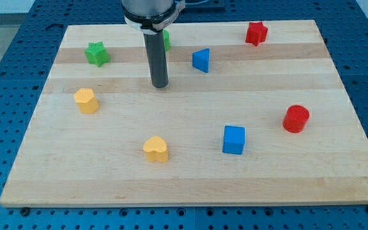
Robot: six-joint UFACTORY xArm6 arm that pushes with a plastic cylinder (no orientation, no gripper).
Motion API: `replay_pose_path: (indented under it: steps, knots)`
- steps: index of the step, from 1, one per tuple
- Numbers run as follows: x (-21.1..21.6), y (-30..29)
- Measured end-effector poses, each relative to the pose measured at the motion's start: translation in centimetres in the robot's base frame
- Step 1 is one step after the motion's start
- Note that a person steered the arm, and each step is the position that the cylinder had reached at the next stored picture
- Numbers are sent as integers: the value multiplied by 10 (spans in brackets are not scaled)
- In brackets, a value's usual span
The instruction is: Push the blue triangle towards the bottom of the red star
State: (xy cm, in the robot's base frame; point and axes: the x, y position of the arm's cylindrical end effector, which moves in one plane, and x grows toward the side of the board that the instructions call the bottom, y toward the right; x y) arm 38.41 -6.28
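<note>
While I watch the one camera feed, these are my notes.

Board: a pale wooden board (190, 179) of glued planks with lengthwise grain, lying on a blue perforated metal table (5, 64).

My tip: the lower end of the straight dark rod, my tip (160, 86), sits on the wood in the upper middle of the frame. It carries no jaws, so it grasps nothing and touches no block.

Blue triangle: a small blue triangular plastic block (201, 60) in the upper middle of the frame, near my tip on its right and slightly higher, with bare wood between them. Its apex points to the frame's left; I cannot make out a clear long axis.

Red star: a matte red star-shaped block (256, 33) in the upper right, well apart from the blue triangle and higher.

Green star: a green star-shaped block (97, 54) in the upper left.

Green block: a sliver of green block (167, 41) just right of the rod, shape hidden.

Yellow blocks: a yellow hexagonal block (86, 100) at the left; a yellow heart-shaped block (156, 149) at lower centre.

Blue cube: a blue cube (233, 139) right of the heart.

Red cylinder: a red cylinder (296, 119) at the right.

Writing: none that I can read.
</note>
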Motion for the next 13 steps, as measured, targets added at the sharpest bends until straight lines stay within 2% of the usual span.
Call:
replay_pose_path:
  steps: [1,2,3,5,6,8,9,11,13]
  knots:
    - [3,68]
    - [23,121]
    - [2,150]
    - [-6,149]
    - [-26,146]
    - [-3,76]
    - [-12,36]
    - [-58,39]
    - [-58,114]
